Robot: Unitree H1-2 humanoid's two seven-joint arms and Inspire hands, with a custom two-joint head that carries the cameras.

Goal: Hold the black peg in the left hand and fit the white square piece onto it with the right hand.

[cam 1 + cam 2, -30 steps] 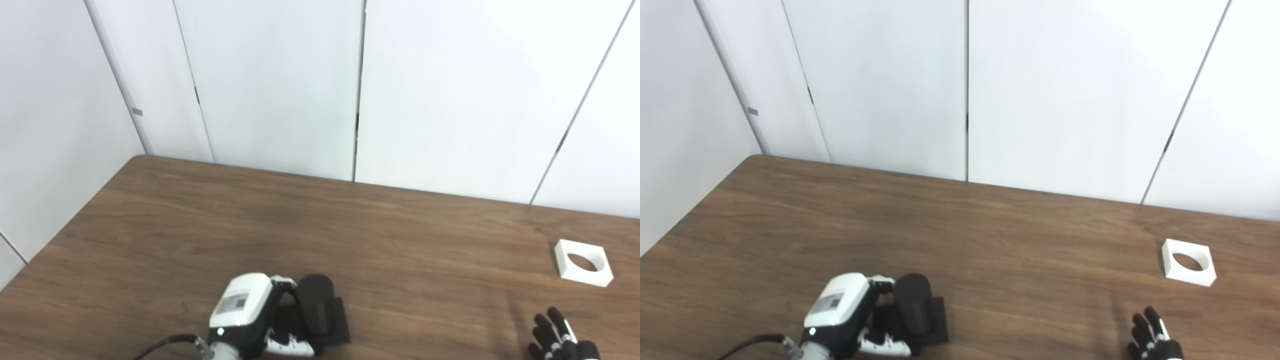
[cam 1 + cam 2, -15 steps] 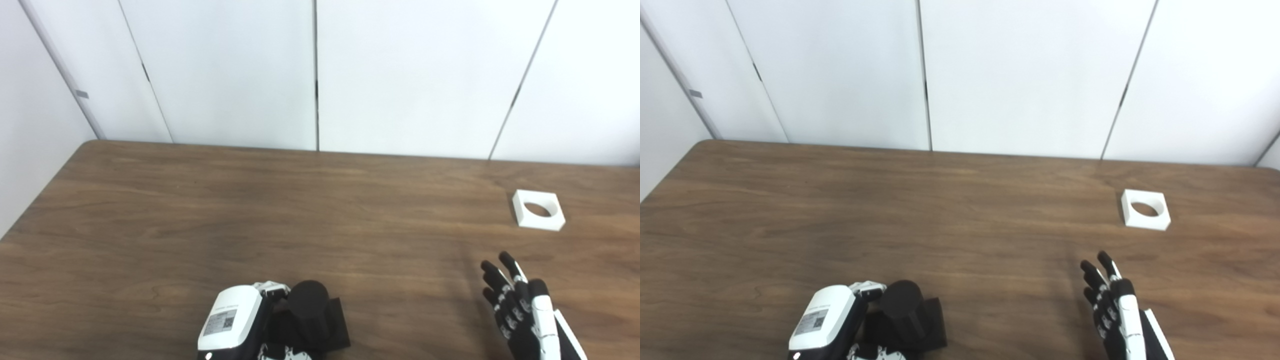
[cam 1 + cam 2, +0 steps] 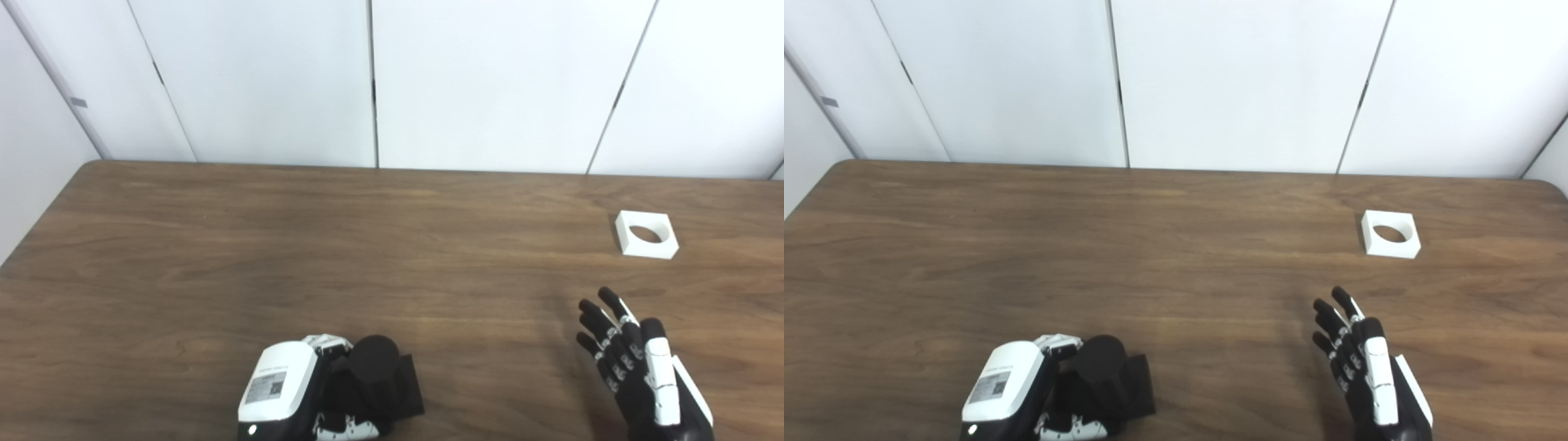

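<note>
Left eye view shows our camera has tilted down. Our left hand (image 3: 288,398) stays wrapped around the peg (image 3: 375,375) near the table's (image 3: 306,245) front edge; our right hand (image 3: 637,367), fingers spread and empty, has come further into view, still well apart from the square.

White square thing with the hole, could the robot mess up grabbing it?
Maybe. The white square piece lies flat on the table, apart from the open right hand, so fingers might push it away instead of lifting it. It also sits near the table's right edge. The left hand wraps the black peg; a loose grip could tip it.
</note>
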